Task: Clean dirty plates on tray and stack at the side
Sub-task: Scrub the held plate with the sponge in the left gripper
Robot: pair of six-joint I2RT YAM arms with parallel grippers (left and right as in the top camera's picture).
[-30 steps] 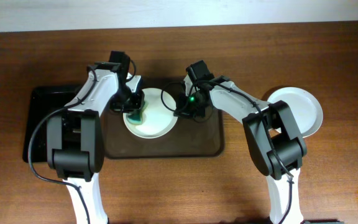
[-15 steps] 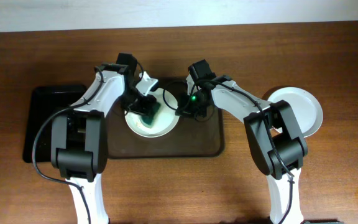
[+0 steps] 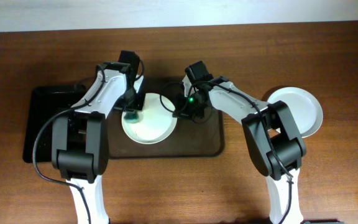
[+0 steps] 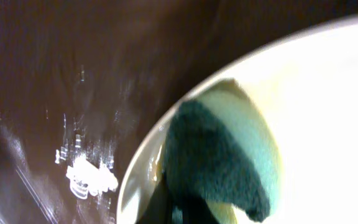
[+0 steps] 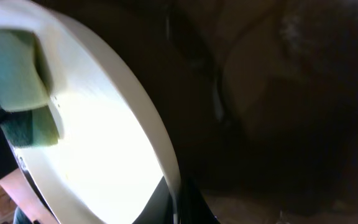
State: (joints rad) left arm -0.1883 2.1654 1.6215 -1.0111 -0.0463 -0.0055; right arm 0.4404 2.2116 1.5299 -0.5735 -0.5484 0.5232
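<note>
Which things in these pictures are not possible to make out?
- Any streaks on the plate under the sponge: the sponge covers its surface there in every view.
- Plate beside the tray: single or stacked; overhead shows only its top.

White plate (image 3: 151,127), dark brown tray (image 3: 197,143), green sponge (image 3: 131,116), black side tray (image 3: 39,121), reddish-brown wood table (image 3: 340,180).
</note>
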